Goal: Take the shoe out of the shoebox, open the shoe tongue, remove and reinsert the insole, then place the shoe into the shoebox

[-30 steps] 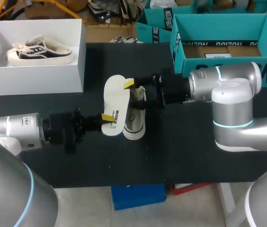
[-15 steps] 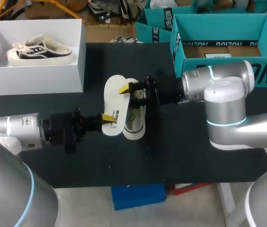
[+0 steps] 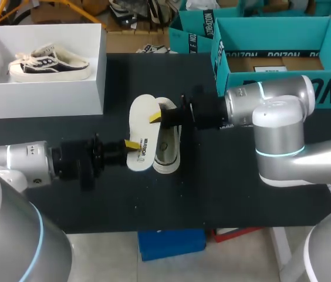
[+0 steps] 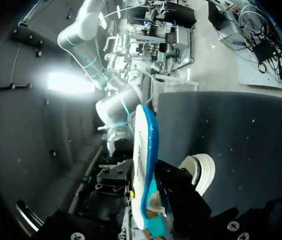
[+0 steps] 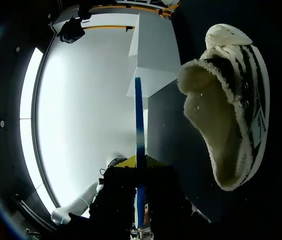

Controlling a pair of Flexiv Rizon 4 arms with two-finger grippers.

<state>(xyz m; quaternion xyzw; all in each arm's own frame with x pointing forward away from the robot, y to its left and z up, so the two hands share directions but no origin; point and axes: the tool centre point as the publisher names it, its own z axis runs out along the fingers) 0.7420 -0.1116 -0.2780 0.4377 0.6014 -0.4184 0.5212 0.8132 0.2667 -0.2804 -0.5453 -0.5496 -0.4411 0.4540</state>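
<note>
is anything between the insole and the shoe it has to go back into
Nothing visible does. The insole, held by the left gripper and the right gripper, is right beside the shoe, and the right wrist view shows the shoe's opening uncovered.

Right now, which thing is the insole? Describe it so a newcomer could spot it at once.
Look to the middle of the black table. The insole is the flat white oval there, gripped by my left hand and my right hand. Unlike the fleece-lined shoe beside it, it is a thin sheet, blue underneath.
</note>
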